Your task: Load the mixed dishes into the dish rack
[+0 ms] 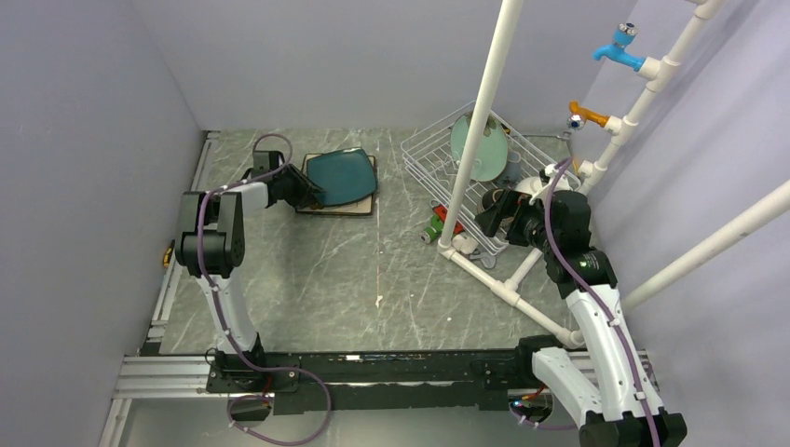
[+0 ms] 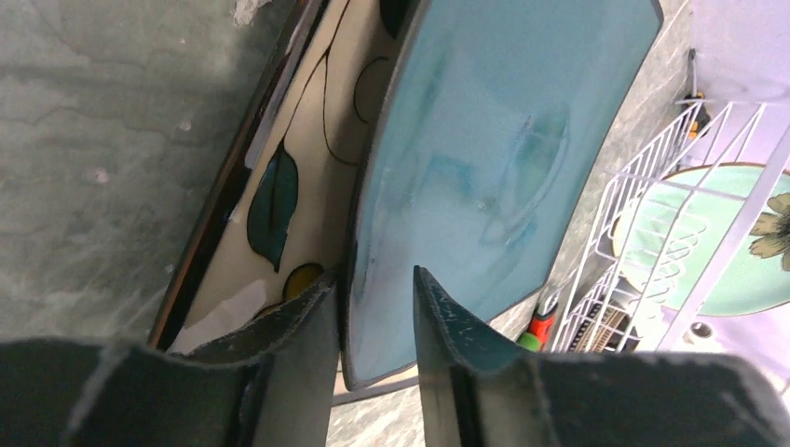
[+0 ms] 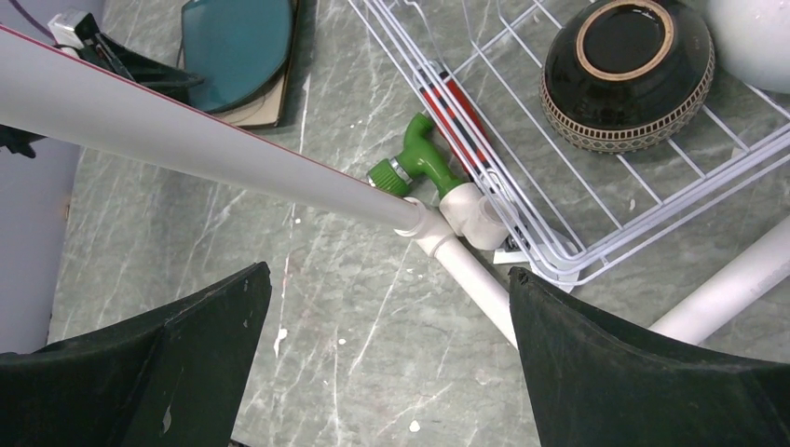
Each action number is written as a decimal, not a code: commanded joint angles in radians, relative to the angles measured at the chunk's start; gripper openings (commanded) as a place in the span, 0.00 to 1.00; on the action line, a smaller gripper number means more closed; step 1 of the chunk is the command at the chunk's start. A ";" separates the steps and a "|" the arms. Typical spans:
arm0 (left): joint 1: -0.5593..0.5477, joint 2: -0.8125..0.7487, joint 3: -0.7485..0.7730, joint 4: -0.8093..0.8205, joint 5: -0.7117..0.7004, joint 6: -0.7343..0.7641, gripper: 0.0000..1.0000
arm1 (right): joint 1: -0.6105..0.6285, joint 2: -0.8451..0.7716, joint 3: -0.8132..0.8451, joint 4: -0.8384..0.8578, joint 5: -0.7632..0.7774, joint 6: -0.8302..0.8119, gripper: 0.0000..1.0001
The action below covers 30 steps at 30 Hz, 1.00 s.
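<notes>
Sitting outside the dish rack (image 1: pixel 424 154): 1 teal plate (image 1: pixel 341 175) over 1 cream plate (image 2: pixel 298 158).

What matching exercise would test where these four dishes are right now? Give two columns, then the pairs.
1. teal plate
2. brown bowl
3. green plate
4. cream plate

A. upside down in the rack
B. flat on the table
C. in the left gripper
D. standing on edge in the rack

Pairs: 1-C, 2-A, 3-D, 4-B
</notes>
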 commanded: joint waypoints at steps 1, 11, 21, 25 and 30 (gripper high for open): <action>-0.006 0.053 0.035 -0.096 -0.009 -0.021 0.34 | 0.002 -0.026 0.053 -0.012 0.025 -0.015 1.00; 0.022 -0.058 -0.076 -0.001 0.091 -0.069 0.00 | 0.002 -0.014 0.059 -0.004 0.005 0.004 1.00; 0.060 -0.255 -0.318 -0.034 0.092 -0.114 0.00 | 0.002 -0.020 0.037 0.012 -0.009 0.013 1.00; 0.074 -0.229 -0.346 -0.050 0.115 -0.136 0.00 | 0.002 -0.032 0.036 0.007 -0.002 0.015 1.00; 0.078 -0.216 -0.342 -0.071 0.105 -0.149 0.14 | 0.003 -0.051 0.024 0.005 -0.001 0.021 1.00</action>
